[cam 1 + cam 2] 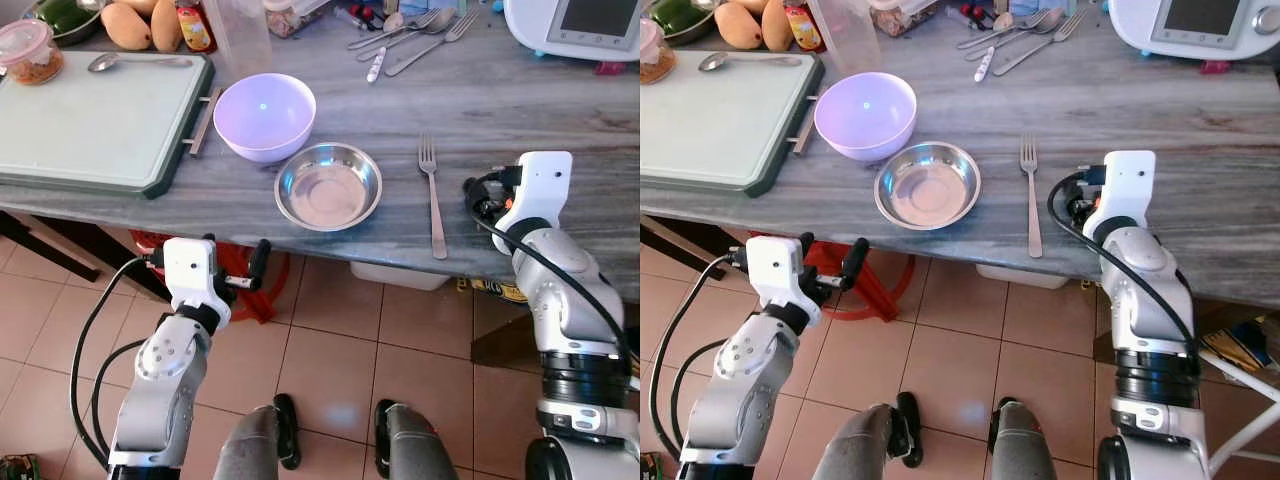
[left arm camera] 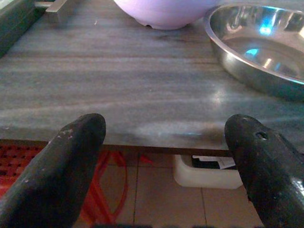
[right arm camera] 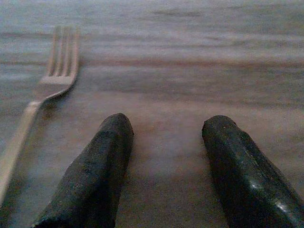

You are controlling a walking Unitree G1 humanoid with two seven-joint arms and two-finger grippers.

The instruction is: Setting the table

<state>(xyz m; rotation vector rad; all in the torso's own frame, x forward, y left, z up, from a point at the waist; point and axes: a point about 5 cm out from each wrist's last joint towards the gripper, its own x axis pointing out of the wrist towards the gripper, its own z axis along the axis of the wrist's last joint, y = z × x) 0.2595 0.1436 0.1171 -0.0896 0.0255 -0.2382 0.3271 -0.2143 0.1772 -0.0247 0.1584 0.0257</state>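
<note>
Home kitchen, by the look of it. Grey stone-look counter [image 1: 520, 110] carrying a cutting board [image 1: 90, 125], lilac bowl [image 1: 264, 115], steel bowl [image 1: 328, 185], a fork [image 1: 432, 190] and a loose cutlery pile [image 1: 410, 35]. Mangoes [image 1: 140, 22], a sauce bottle [image 1: 192, 25] and a lidded food tub [image 1: 30, 50] at the back edge. White countertop appliance with a screen [image 1: 585, 25]. Terracotta tile floor [image 1: 330, 360] below.
</note>
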